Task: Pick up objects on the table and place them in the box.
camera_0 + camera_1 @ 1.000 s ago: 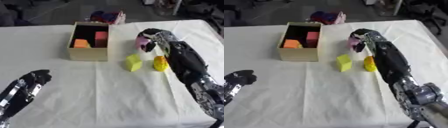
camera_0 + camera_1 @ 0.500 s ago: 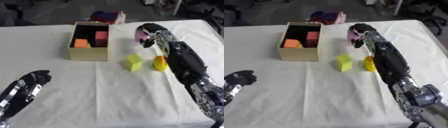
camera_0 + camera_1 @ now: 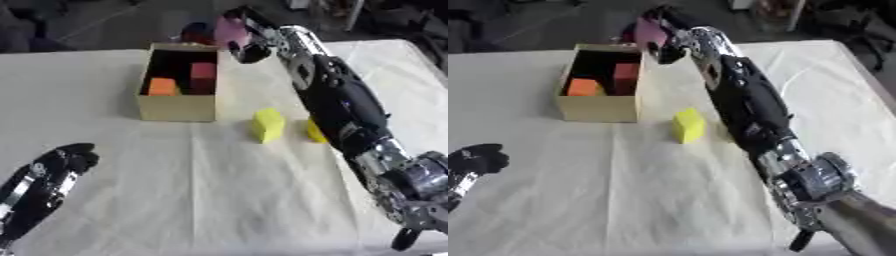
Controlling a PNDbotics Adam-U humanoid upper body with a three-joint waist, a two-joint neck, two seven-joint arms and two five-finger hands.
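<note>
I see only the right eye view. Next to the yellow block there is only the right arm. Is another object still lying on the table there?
Observer: Yes. The left eye view shows an orange-yellow piece right of the yellow block, partly under the right arm.
Operator: Does it touch the block?
Observer: No, a strip of bare cloth shows between them.

The box (image 3: 179,107) stands on the counter (image 3: 219,200) at far left-centre, with two blocks (image 3: 184,80) inside it. To its right and nearer lie a block (image 3: 269,125) and — just beyond the right arm — a rounded orange-yellow piece (image 3: 315,131). The right hand (image 3: 254,37) holds an object (image 3: 229,31) above the box's far right corner. The left hand (image 3: 52,172) hovers at the near left.
</note>
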